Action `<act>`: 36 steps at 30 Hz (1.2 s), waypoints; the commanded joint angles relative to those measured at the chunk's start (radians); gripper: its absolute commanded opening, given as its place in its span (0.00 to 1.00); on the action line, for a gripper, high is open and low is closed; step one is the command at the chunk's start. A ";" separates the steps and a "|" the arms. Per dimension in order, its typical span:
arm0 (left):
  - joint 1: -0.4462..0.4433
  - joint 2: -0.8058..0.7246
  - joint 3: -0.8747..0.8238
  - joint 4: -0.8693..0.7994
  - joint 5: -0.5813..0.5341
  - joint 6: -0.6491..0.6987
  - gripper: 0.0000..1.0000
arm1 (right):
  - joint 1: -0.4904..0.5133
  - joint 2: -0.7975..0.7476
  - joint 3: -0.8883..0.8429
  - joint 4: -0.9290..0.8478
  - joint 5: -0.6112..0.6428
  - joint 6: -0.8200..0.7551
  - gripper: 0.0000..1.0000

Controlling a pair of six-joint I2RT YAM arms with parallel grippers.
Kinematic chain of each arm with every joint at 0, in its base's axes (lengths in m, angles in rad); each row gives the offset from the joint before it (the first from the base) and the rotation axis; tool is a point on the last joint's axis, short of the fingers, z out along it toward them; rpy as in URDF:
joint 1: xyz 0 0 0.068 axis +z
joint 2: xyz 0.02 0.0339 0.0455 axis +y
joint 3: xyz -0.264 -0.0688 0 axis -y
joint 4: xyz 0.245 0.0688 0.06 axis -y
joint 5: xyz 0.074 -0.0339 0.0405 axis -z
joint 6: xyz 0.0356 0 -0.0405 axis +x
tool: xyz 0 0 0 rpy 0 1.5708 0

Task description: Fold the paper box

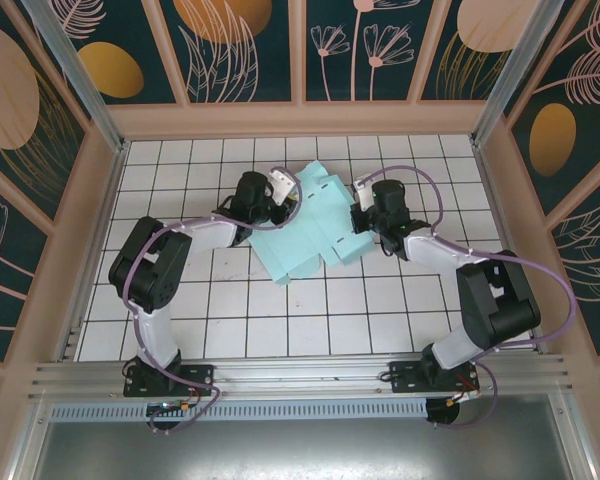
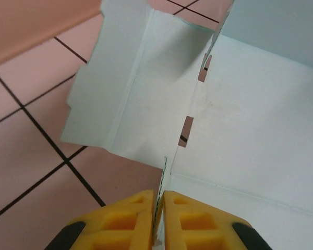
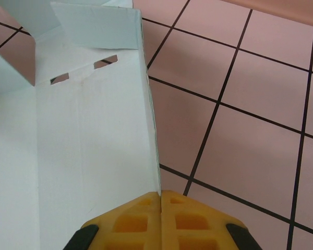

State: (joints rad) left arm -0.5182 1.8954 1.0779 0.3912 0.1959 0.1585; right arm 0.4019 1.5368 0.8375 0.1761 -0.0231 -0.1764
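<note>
While the box (image 1: 310, 235) lies part-folded at mid bench (image 1: 230, 320), the left pincer (image 2: 160, 203) is slightly open around an upright edge of card at the box's left side, and the right pincer (image 3: 160, 200) is closed on the standing right wall, box floor spreading between them.

The left arm (image 1: 145, 275) and right arm (image 1: 495, 305) are black with white links and lilac cables (image 1: 570, 310); their fingers (image 2: 128, 221) are ribbed yellow.
</note>
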 commanded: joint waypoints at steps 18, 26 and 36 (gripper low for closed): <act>-0.238 0.034 -0.112 0.296 -0.596 0.494 0.14 | 0.005 0.025 0.052 -0.018 0.077 0.041 0.00; -0.235 0.020 -0.058 0.211 -0.472 0.350 0.19 | 0.005 0.015 0.044 -0.019 0.081 0.031 0.00; -0.146 -0.101 -0.090 0.244 -0.359 0.063 0.52 | 0.007 0.015 0.043 -0.042 0.127 -0.009 0.00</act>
State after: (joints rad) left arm -0.7155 1.8889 1.0050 0.5976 -0.2241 0.3893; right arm 0.4057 1.5478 0.8627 0.1490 0.0612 -0.1593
